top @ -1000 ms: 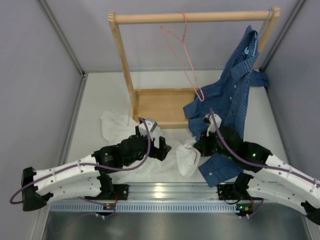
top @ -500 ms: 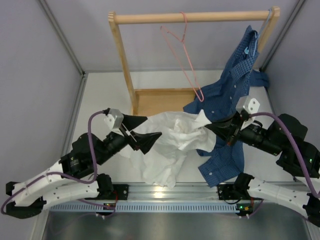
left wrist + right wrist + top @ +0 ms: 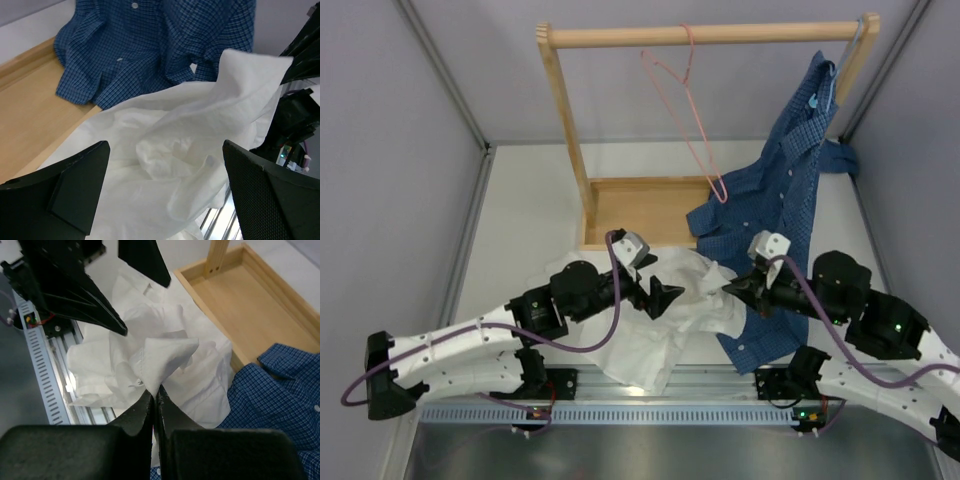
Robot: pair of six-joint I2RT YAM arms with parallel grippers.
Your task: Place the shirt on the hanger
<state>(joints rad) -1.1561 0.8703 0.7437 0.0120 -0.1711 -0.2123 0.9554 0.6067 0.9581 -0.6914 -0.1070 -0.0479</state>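
The white shirt (image 3: 665,320) lies crumpled on the table between my arms, partly lifted at its right side. My right gripper (image 3: 728,289) is shut on a fold of it; the right wrist view shows the pinched fold (image 3: 165,357) rising from the closed jaws of that gripper (image 3: 155,389). My left gripper (image 3: 660,287) is open just above the shirt's left part; in the left wrist view the cloth (image 3: 170,145) lies between and below its spread fingers (image 3: 75,190), not gripped. The pink hanger (image 3: 685,110) hangs empty on the wooden rail.
A wooden rack (image 3: 560,120) with a tray base (image 3: 640,212) stands behind the shirt. A blue checked shirt (image 3: 785,190) hangs at the rail's right end on a light blue hanger, draping to the table beside my right arm. The metal rail (image 3: 640,385) runs along the near edge.
Both arms have come down and closer together since half a second ago. The white shirt, then stretched wide and higher, has sunk into a heap. The right gripper still holds its fold.
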